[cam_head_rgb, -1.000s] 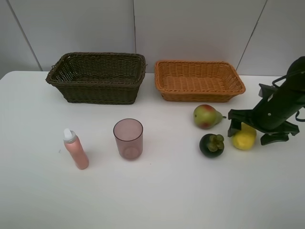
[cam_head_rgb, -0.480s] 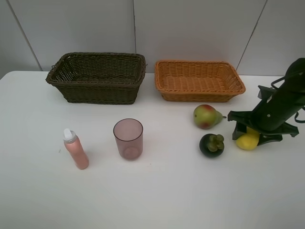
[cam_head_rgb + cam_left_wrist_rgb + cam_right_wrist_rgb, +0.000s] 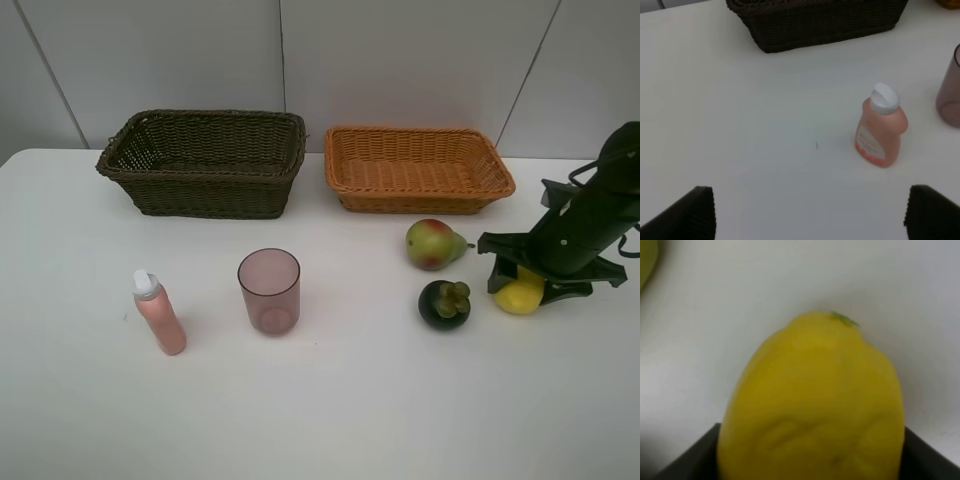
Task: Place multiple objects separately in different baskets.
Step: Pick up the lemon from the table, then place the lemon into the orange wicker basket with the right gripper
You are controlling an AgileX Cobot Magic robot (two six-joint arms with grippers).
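From the high camera: grips the yellow lemon (image 3: 520, 296) in the right jaws, closed on its sides at the end of the dark right arm (image 3: 585, 225), low over the white surface (image 3: 330, 400); cannot tell whether the fruit touches it. Finds the dark mangosteen (image 3: 444, 304) with its green cap just beside those jaws, apart from the lemon, and the red-green pear (image 3: 432, 244) near them, on the side of the orange basket (image 3: 420, 200). Puts the mauve plastic cup (image 3: 269, 291) and the pink white-capped bottle (image 3: 159, 313), both upright, well apart from the right jaws, with the dark olive-brown basket (image 3: 205, 195) farther off again, side by side with the orange one and not touching it. From the left wrist: holds the left jaws wide open and empty, only their two dark tips in frame, above bare surface (image 3: 740, 125). Sets the bottle (image 3: 881, 127) standing ahead of the gap, closer to one tip than the other, the cup (image 3: 949, 95) out beyond that same tip and cut by the frame edge, and the dark basket (image 3: 815, 25) farther ahead. From the right wrist: fills the frame with the lemon (image 3: 812, 405), clamped between the dark inner faces of the right jaws, its green-nubbed end pointing away from them toward blurred surface (image 3: 740, 290).
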